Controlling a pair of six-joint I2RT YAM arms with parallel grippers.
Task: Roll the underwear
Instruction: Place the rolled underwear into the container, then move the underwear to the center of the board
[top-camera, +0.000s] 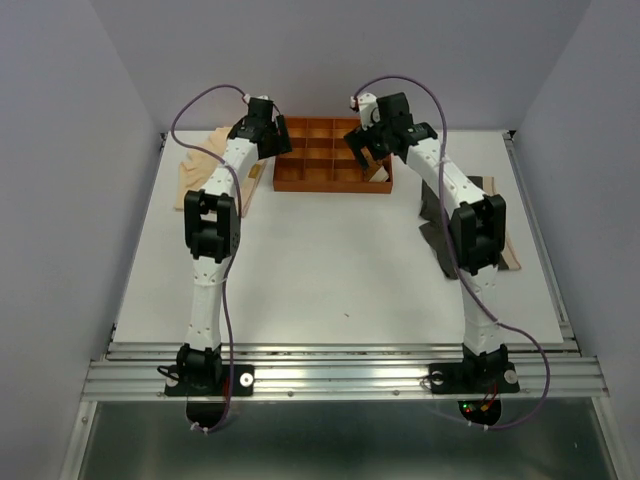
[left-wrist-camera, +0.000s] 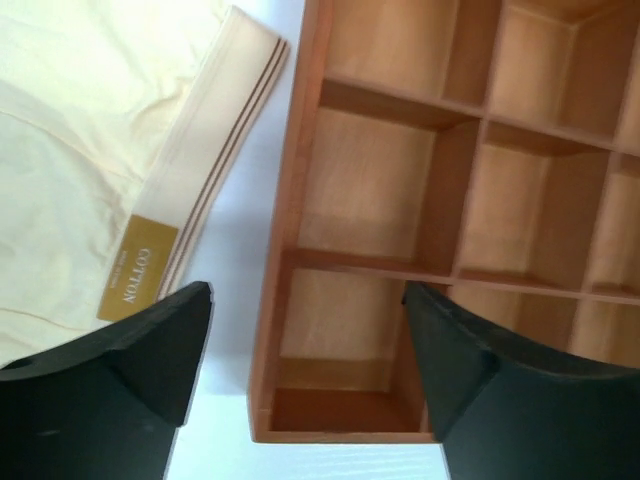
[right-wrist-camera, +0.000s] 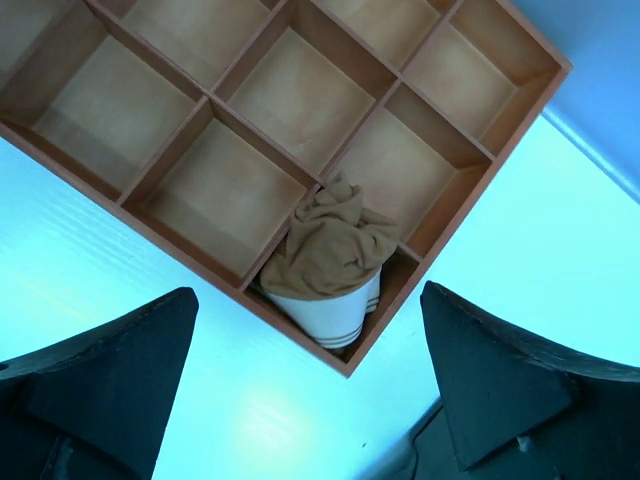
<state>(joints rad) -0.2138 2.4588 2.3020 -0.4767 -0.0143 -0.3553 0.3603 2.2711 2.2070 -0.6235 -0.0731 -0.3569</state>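
The rust-brown underwear (right-wrist-camera: 328, 250) is rolled up, cream waistband down, and stands in a corner compartment of the tray (right-wrist-camera: 130, 215). My right gripper (right-wrist-camera: 308, 345) hangs open and empty just above it, at the tray's front right (top-camera: 362, 152). The pale peach underwear (left-wrist-camera: 90, 150) with a gold label (left-wrist-camera: 136, 272) lies flat left of the tray (top-camera: 205, 165). My left gripper (left-wrist-camera: 305, 345) is open and empty over the tray's left edge (top-camera: 280, 135). The dark grey-black underwear (top-camera: 438, 215) lies at the right, partly under the right arm.
The orange-brown grid tray (top-camera: 320, 183) stands at the back middle of the white table; its other compartments (left-wrist-camera: 370, 190) hold nothing. A tan strip (top-camera: 511, 256) lies beside the dark fabric. Metal rails (top-camera: 340, 375) run along the near edge.
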